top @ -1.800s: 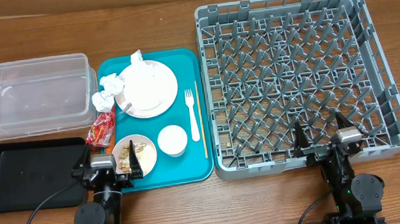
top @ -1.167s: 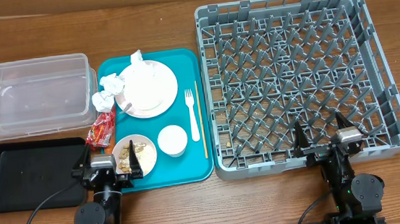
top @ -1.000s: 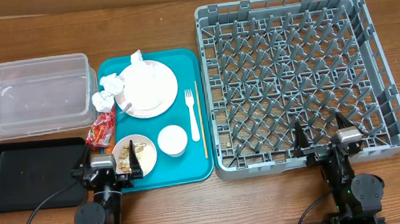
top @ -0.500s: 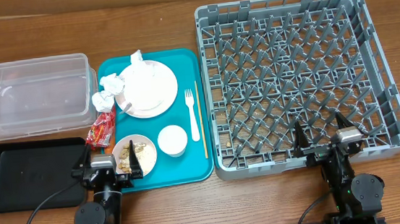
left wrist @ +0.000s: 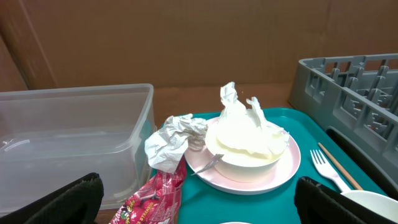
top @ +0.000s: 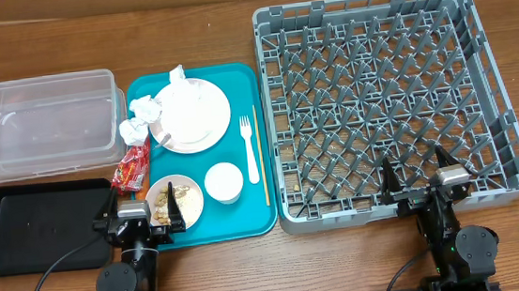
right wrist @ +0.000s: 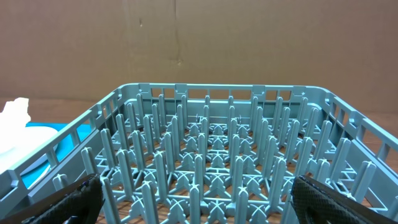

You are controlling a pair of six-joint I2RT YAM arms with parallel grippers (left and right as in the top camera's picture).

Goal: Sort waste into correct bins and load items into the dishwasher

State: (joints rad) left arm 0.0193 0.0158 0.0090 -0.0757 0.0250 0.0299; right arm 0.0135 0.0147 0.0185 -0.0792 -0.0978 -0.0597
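Both tools gape wide, empty: left tool (top: 143, 212) at 7 o'clock of the tray (top: 247, 217), right tool (top: 420, 177) at 6 o'clock of the rack (top: 376, 79). I see plate (top: 218, 128) and napkins (top: 143, 108) toward the tray's 12 o'clock end.

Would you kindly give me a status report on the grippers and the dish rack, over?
Open and empty: left gripper, right gripper. No dishes in dish rack; plate and fork on teal tray. Nothing seen blocking the rack.
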